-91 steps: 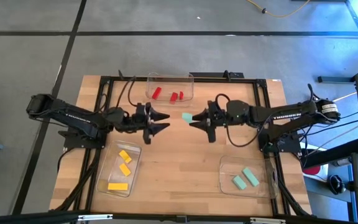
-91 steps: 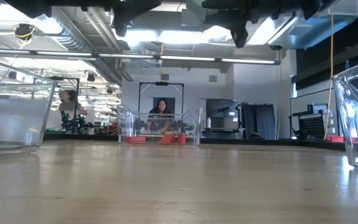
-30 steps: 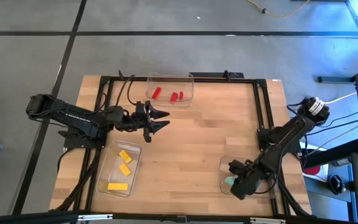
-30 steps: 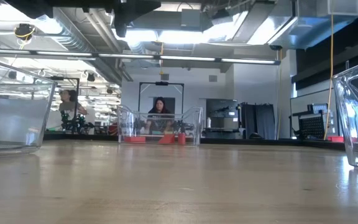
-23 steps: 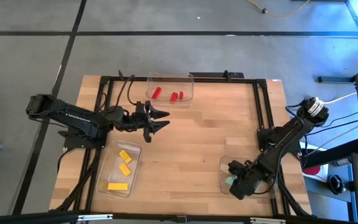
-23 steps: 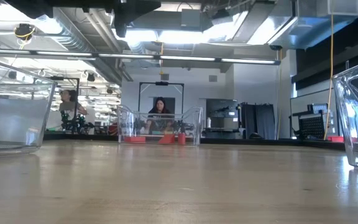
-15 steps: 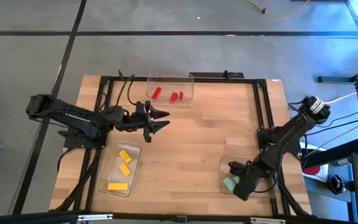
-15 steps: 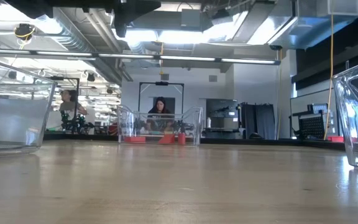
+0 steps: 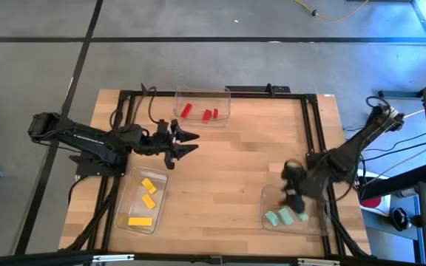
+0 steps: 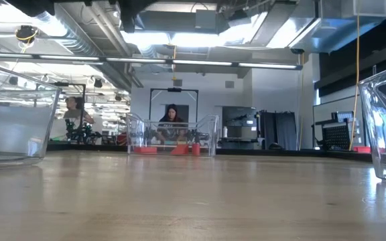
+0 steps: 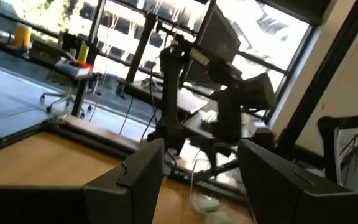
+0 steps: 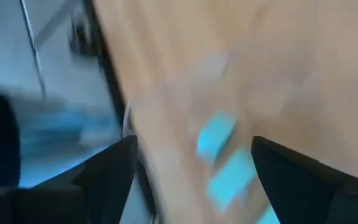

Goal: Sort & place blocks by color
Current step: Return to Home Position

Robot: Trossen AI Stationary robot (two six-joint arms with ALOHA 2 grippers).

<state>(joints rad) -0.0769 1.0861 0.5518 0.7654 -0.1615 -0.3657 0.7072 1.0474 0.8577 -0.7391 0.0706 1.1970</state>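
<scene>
- Since the frame half a second back, the right gripper (image 9: 294,196) has lifted out of the right tray (image 9: 266,193) but is still over it; the left gripper (image 9: 193,142) has shifted only slightly
- Right gripper: fingers spread wide with nothing between them, as the right wrist view confirms; it hangs over the far edge of the right tray
- Left gripper: fingers apart and empty, held above the table (image 9: 235,170) between the far tray (image 9: 198,90) and the left tray (image 9: 124,203)
- Teal blocks (image 9: 285,216): three lie together at the near end of the right tray
- Red blocks (image 9: 207,114): three lie in the far tray
- Yellow blocks (image 9: 148,185): three lie in the left tray; no block shows on the bare table
- Step in hand, as judged: sorting looks complete and the arms are retiring to rest
- Next move calls for folding each arm back toward its base with the fingers left slack; nothing remains to grasp
- Edges: the right arm passes close to the tray wall and the black frame rail (image 9: 305,129) beside it, so height should be kept until clear
- Open room: the middle of the table is free, while the left gripper sits near a corner of the far tray and should withdraw along its own line
</scene>
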